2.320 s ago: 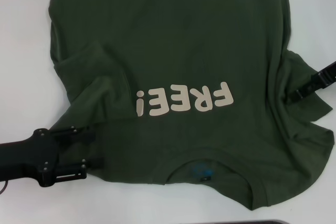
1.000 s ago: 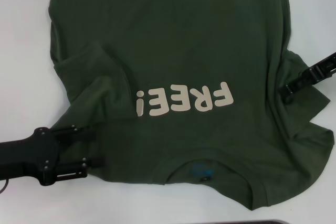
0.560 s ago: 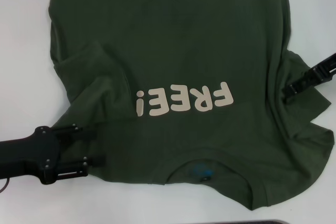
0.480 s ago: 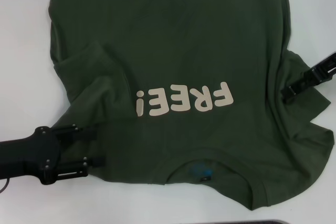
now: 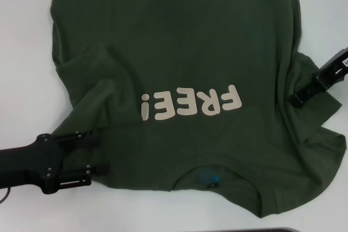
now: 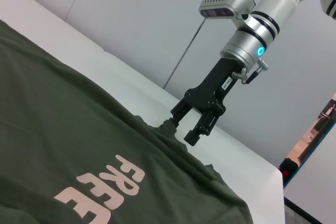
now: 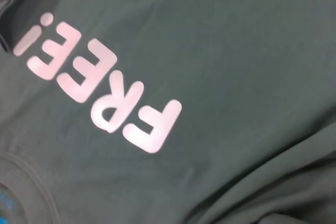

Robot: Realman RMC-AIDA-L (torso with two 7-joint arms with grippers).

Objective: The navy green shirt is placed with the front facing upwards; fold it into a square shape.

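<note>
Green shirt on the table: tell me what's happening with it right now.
The shirt lies face up on the white table, "FREE!" lettering showing, not yet folded. The left gripper sits open at the shoulder edge near the collar. The right gripper is open and down on the bunched sleeve on the other side.

Both arms low, one at each side.
Left gripper (image 5: 98, 155) reaches in level from the left, fingers parted. Right gripper (image 6: 185, 123) angles steeply down, fingers (image 6: 197, 129) parted, tips low.
</note>
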